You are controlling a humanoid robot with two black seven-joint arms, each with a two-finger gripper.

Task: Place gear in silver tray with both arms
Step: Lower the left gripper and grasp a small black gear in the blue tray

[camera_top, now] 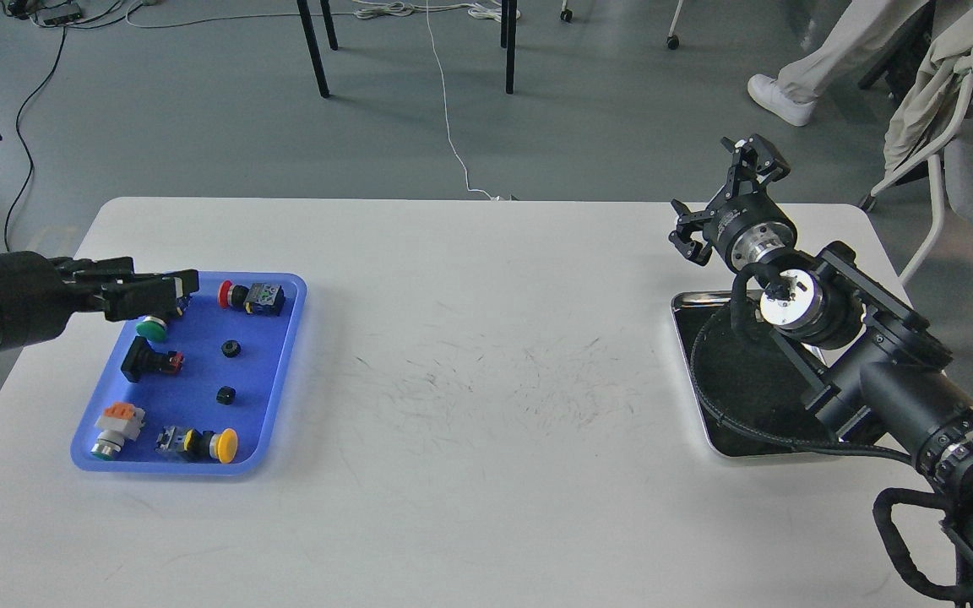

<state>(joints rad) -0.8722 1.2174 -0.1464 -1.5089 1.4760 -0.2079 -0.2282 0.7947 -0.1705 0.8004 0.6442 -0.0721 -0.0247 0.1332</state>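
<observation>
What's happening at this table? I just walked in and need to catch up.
A two-armed robot is moving small parts between trays. Its left gripper hovers over the blue plastic tray of push-buttons and two small black gears, apparently holding nothing. The right gripper hangs open beyond the shiny silver metal tray, where no part is visible.

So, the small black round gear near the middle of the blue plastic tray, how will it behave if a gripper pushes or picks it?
The small black round gear looks stiff and probably light, being tiny beside the push buttons. Its round shape may let it roll or slide on the smooth blue plastic tray. Its small size leaves little to pinch, so it could slip out.
</observation>
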